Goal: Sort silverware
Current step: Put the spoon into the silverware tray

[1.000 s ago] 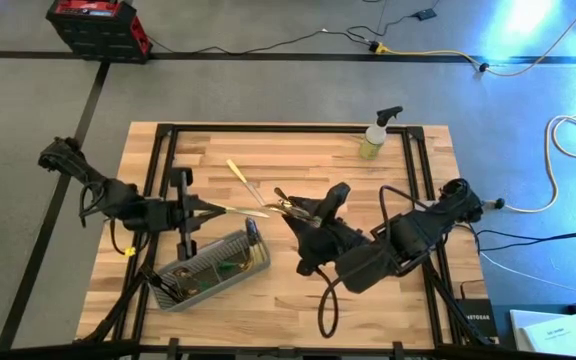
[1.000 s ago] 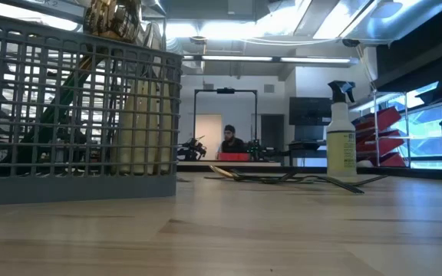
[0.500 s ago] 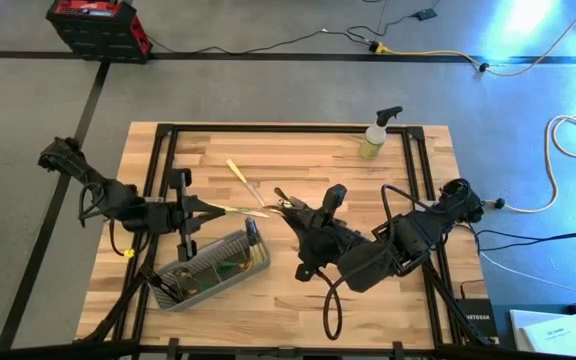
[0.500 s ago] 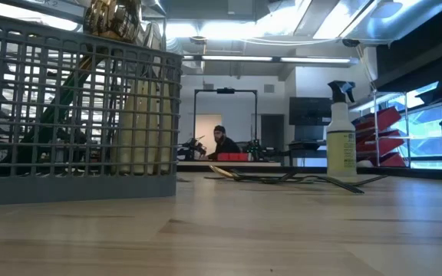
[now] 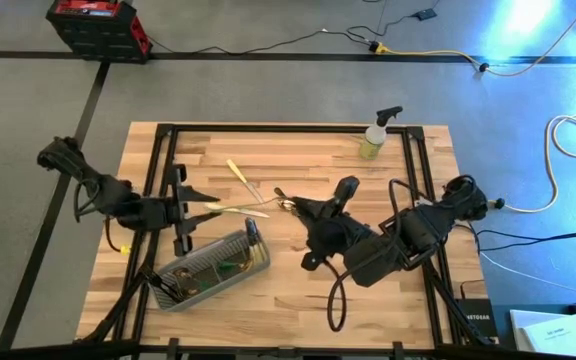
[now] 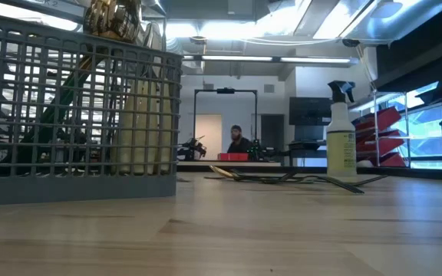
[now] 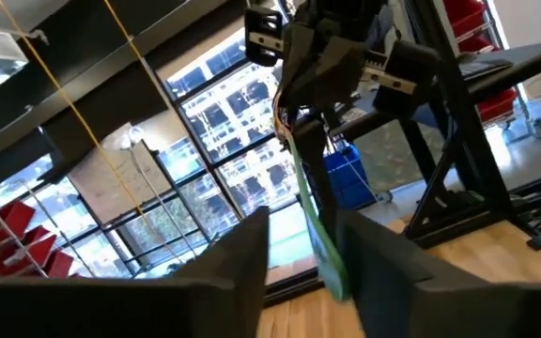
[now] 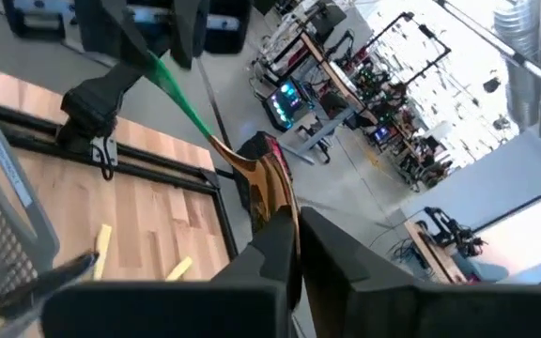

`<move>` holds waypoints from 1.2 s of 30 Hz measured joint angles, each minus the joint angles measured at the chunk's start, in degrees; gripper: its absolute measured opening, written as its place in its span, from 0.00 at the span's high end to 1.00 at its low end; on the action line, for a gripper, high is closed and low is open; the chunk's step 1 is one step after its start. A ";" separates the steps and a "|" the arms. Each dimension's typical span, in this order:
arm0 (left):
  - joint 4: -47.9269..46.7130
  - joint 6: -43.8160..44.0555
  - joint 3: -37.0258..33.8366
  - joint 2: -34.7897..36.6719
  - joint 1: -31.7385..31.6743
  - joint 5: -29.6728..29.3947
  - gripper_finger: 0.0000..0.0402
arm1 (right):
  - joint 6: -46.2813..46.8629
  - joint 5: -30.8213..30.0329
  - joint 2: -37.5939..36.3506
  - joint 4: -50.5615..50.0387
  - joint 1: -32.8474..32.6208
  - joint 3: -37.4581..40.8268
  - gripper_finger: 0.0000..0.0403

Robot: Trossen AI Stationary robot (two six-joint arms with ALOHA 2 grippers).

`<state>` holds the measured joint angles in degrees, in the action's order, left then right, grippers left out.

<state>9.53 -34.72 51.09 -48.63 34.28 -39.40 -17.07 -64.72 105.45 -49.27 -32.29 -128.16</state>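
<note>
The green-handled utensil (image 5: 236,208) is held above the table centre, its long axis running nearly level from about 9 o'clock to 3 o'clock in the high view. Its gold head (image 8: 263,178) points toward 3 o'clock and sits between the fingers of the right gripper (image 5: 298,207), which are pressed together on it, as the right wrist view shows. The handle end (image 7: 319,246) lies in the gap of the left gripper (image 5: 204,203), whose fingers (image 7: 236,258) stand apart on either side of it; no firm contact is visible there. Judgement: the piece is passing from left arm to right, and the right gripper carries it.

A cream-handled piece (image 5: 240,177) lies on the wood at about 12 o'clock from the held utensil, near but apart. The wire-mesh caddy (image 5: 209,268), already holding several gold-headed pieces (image 6: 113,17), stands at about 6 o'clock from the handle end, nearer the left arm. More silverware (image 6: 282,177) lies flat on the far table surface. The spray bottle (image 5: 376,136) stands at about 1 o'clock, well apart.
</note>
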 joint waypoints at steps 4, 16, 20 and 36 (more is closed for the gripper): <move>-4.40 1.28 -0.02 4.18 -0.02 -3.91 0.56 | 7.71 -0.04 -1.33 -7.75 0.00 0.00 1.00; -21.12 5.42 0.00 19.11 -0.05 -21.63 0.46 | 40.36 4.46 -0.89 -28.12 0.07 0.02 1.00; -21.16 4.31 -0.02 21.26 -0.05 -21.55 0.46 | 46.41 6.69 0.46 -26.83 0.07 0.01 1.00; -21.21 4.28 0.00 22.12 -0.05 -21.44 0.46 | 52.48 22.82 7.99 -13.07 2.00 0.02 1.00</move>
<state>-11.68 -30.44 51.09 -26.51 34.24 -60.84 35.41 -41.90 113.44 -62.34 -30.29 -128.14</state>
